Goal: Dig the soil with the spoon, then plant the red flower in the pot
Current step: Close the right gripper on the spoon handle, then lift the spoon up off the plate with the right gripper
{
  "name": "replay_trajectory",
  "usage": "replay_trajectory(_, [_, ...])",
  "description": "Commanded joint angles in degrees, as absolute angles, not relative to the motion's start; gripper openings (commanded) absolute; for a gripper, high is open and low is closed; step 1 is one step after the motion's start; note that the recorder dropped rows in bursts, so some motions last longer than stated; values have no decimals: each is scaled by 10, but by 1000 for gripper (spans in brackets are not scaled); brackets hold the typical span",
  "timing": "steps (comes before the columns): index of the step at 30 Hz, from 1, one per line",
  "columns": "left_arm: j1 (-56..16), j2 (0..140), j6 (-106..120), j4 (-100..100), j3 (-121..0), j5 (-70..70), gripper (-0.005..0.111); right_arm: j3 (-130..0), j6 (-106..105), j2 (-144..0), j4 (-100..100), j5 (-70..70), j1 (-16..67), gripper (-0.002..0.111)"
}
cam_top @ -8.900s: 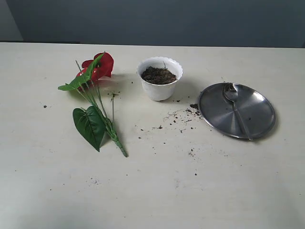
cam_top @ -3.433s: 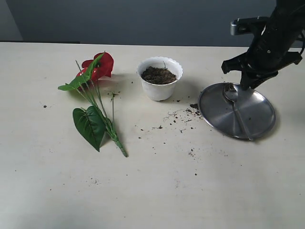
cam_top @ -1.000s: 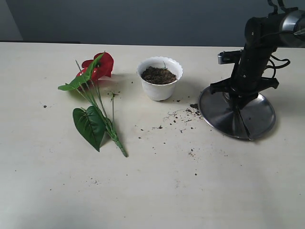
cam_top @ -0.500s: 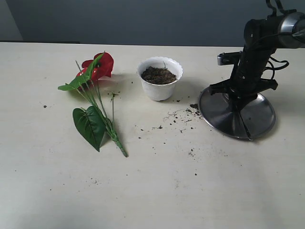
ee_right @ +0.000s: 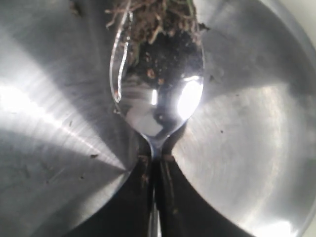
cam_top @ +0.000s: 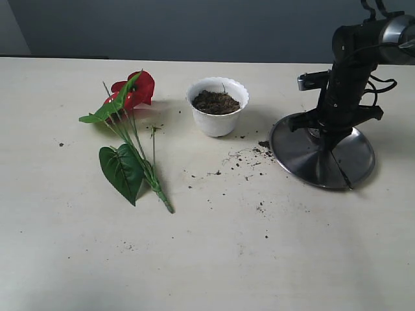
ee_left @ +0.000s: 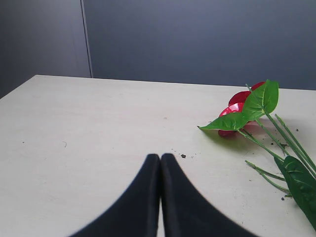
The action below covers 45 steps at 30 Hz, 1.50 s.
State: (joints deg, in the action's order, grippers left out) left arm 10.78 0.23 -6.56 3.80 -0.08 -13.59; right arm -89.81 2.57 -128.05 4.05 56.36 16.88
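Observation:
The spoon lies on a round steel plate, its bowl smeared with soil and roots. My right gripper is shut on the spoon's neck; in the exterior view it stands low over the plate and the handle trails toward the front rim. The white pot holds dark soil and stands left of the plate. The red flower lies flat on the table farther left, also seen as red blooms in the left wrist view. My left gripper is shut on nothing, above bare table.
The steel plate sits at the right. Loose soil specks are scattered between pot and plate. The flower's stems stretch toward the front right. A dark wall runs behind the table.
The right arm came in from the right, lowered onto the plate and shut on the spoon. In the last half second the spoon's handle swung slightly right. Flower and pot have not moved.

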Motion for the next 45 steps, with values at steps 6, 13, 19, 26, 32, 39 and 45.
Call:
replay_trajectory(6, [108, 0, -69, 38, 0, -133, 1, -900, 26, -1247, 42, 569, 173, -1])
replay_trajectory(13, [108, 0, -69, 38, 0, -133, 1, -900, 26, -1206, 35, 574, 178, -1])
replay_trajectory(19, [108, 0, -69, 38, 0, -133, 1, -900, 26, -1165, 34, 575, 179, -1])
replay_trajectory(26, [108, 0, -69, 38, 0, -133, 1, -900, 26, -1116, 47, 561, 196, -1])
replay_trajectory(32, [108, 0, -69, 38, 0, -133, 1, -900, 46, -1099, 100, 559, 219, -1])
replay_trajectory(39, [108, 0, -69, 38, 0, -133, 1, -825, 61, -1069, 173, 519, 234, -1])
replay_trajectory(45, [108, 0, -69, 38, 0, -133, 1, -736, 22, -1021, 178, 439, 234, -1])
